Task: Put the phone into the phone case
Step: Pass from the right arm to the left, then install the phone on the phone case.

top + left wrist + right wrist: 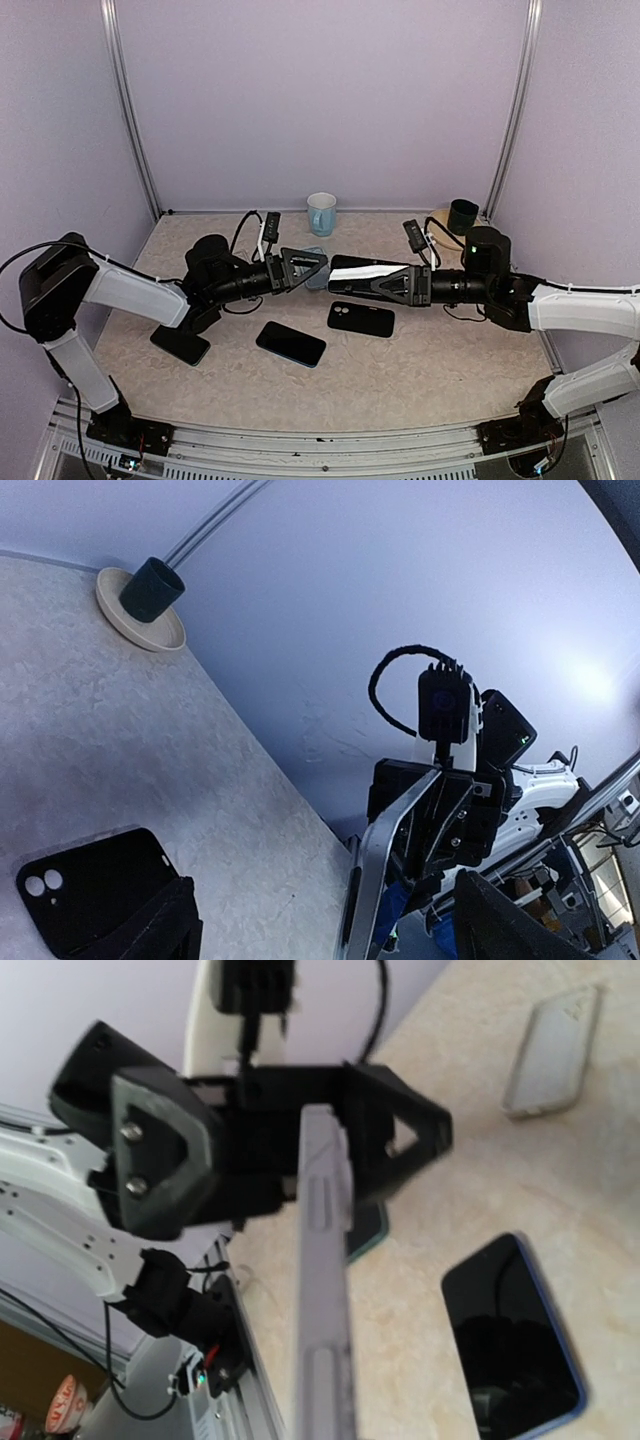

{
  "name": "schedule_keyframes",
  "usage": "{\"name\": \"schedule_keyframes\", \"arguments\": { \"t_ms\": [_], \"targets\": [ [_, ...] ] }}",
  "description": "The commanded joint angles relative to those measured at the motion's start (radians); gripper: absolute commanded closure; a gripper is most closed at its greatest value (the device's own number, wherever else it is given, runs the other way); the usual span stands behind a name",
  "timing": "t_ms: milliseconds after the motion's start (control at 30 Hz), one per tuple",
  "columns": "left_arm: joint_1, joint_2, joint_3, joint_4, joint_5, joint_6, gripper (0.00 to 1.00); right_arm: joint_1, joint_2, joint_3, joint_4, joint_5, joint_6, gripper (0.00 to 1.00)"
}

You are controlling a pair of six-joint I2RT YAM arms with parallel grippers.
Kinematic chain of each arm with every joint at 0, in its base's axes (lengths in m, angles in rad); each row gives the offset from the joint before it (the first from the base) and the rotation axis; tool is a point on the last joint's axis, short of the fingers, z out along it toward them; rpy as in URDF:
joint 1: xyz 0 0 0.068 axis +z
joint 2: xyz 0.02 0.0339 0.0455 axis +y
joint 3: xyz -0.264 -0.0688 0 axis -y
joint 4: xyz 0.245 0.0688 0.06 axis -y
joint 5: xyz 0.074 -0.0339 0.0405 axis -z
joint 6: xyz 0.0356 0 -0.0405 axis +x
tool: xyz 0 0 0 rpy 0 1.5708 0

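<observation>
Top: my right gripper [377,284] is clamped on the phone [317,277], mid-air. Left gripper [305,266] is spread wide round its far end (no grip). Black case [360,319] lies flat on the table [430,380] just nearside, long axis left-right, closer to my right arm.
Left wrist: case's open side possibly down.
Right wrist: phone edge-on.

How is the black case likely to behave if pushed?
The black case lies flat and thin on the table, so it would probably slide, not roll or tip. It looks like an empty shell, so it is likely light and perhaps slightly flexible, though stiffness cannot be seen.
</observation>
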Motion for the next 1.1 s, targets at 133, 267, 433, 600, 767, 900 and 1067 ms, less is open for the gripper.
{"name": "schedule_keyframes", "arguments": {
  "t_ms": [133,267,433,600,767,900,1067],
  "targets": [
    [0.005,-0.096,0.013,-0.294,-0.215,0.22,0.01,-0.019,-0.01,0.037,-0.077,0.045,-0.038,1.0],
    [-0.021,-0.15,0.064,-0.488,-0.396,0.343,0.01,-0.023,-0.018,0.061,-0.144,0.085,-0.079,1.0],
    [-0.055,-0.192,0.138,-0.652,-0.639,0.448,0.01,-0.028,-0.023,0.073,-0.195,0.129,-0.12,1.0],
    [-0.062,-0.244,0.138,-0.678,-0.823,0.493,0.01,-0.032,-0.013,0.067,-0.204,0.137,-0.13,1.0],
    [-0.063,-0.311,0.097,-0.635,-0.951,0.508,0.01,-0.034,-0.019,0.054,-0.2,0.14,-0.139,1.0],
    [-0.059,-0.344,0.069,-0.631,-1.091,0.447,0.01,-0.036,-0.031,0.042,-0.196,0.143,-0.146,1.0],
    [-0.01,-0.329,0.06,-0.622,-1.0,0.381,0.01,-0.035,-0.024,0.038,-0.207,0.165,-0.144,1.0]
  ]
}}
